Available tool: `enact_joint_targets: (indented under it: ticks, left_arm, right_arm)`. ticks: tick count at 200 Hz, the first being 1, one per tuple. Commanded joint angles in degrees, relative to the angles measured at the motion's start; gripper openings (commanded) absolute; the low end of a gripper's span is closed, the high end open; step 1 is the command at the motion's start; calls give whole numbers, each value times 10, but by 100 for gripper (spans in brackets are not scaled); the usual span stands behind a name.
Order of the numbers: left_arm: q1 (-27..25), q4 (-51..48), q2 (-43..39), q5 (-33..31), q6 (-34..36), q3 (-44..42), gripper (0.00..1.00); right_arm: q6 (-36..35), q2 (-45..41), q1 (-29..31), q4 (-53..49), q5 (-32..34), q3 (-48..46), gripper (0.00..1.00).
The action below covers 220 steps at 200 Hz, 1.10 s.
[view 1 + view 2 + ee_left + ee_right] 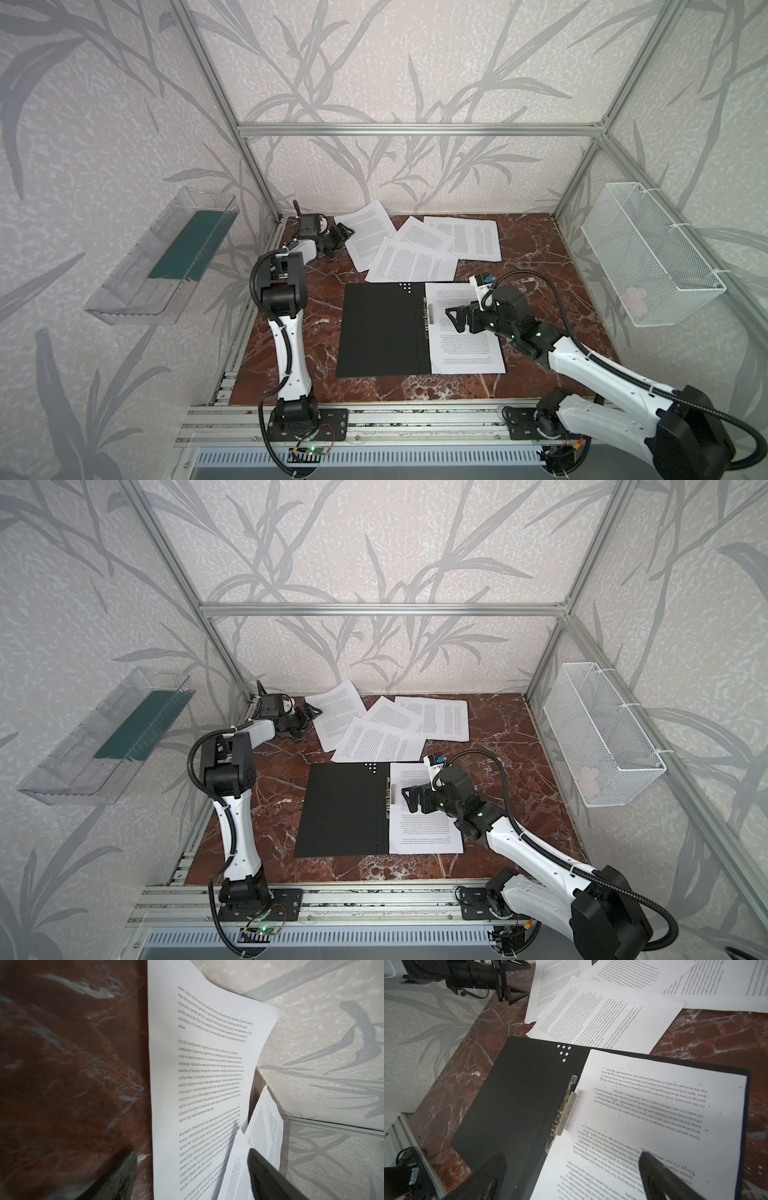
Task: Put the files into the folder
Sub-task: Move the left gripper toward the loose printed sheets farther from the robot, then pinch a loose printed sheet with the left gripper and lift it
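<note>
Now on the table (540, 257): the folder (382, 328) lies open and flat at the middle, black inside facing up.
Spine clip (564, 1111): metal, running along the fold, with its plate over the inner edge of the filed sheet.
Filed sheet (461, 340): one printed page lying on the folder's right half, roughly square to it.
Loose files (415, 257): four printed sheets fanned and overlapping on the far side of the table, beyond the folder; the nearest one just overlaps the folder's far edge.
Far-left sheet (199, 1064): its far corner curls up against the back wall (311, 1043).
Left gripper (345, 241): low at the far left of the table, right at the outer edge of the far-left sheet; fingers (268, 1176) spread apart, and the left wrist view shows that edge running between them, nothing clamped.
Right gripper (451, 319): hovering over the filed sheet beside the clip, pointing toward the spine; fingers (660, 1176) wide apart, holding nothing.
</note>
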Motion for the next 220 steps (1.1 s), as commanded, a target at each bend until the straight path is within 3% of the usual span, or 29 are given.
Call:
enact_joint_targets:
  ticks: [1, 85, 113, 182, 220]
  left_arm:
    - [-2, 1, 32, 24, -23, -3, 84]
    - [-22, 199, 34, 85, -91, -50, 79]
    - [-34, 181, 30, 70, -76, -39, 71]
    - [-38, 181, 5, 34, -102, -49, 14]
    - [-49, 204, -85, 10, -113, -94, 2]
  right_arm:
    - [7, -14, 3, 12, -9, -6, 99]
    - [2, -38, 3, 11, -7, -13, 99]
    - [-3, -29, 3, 7, -4, -9, 99]
    - [-38, 8, 3, 0, 45, 3, 99]
    - [-57, 30, 3, 4, 77, 9, 99]
